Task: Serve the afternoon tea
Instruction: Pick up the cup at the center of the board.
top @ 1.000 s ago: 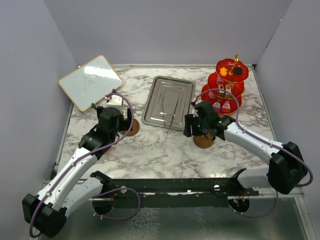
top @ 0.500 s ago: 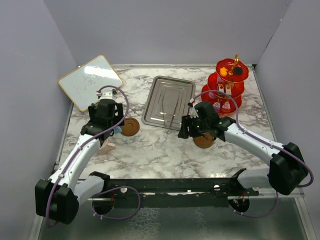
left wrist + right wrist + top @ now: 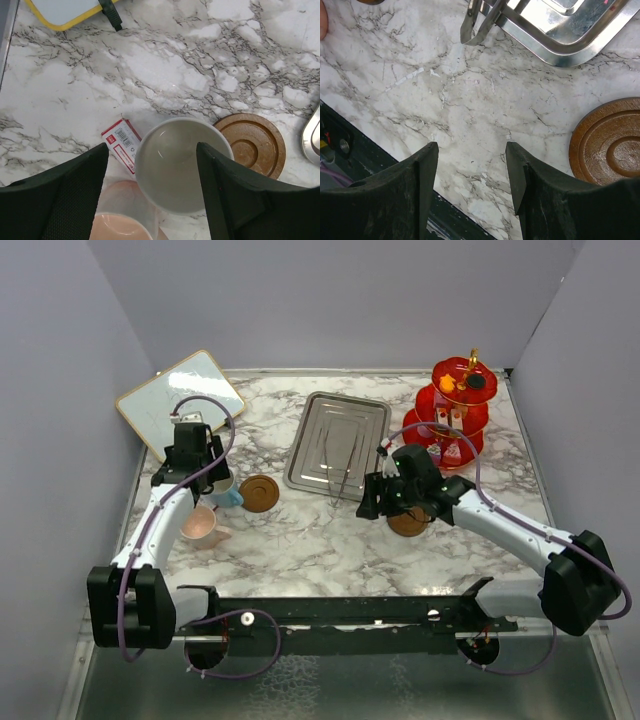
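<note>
The left tool (image 3: 152,150) has swung left over the blue cup (image 3: 227,497).

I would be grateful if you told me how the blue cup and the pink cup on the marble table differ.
The blue cup stands below the open jaws of the left gripper; the pink cup sits outside them, nearer that arm's base. The blue cup is beside a round brown saucer; the pink cup is farther from it. Both are upright, empty and off any saucer.
</note>
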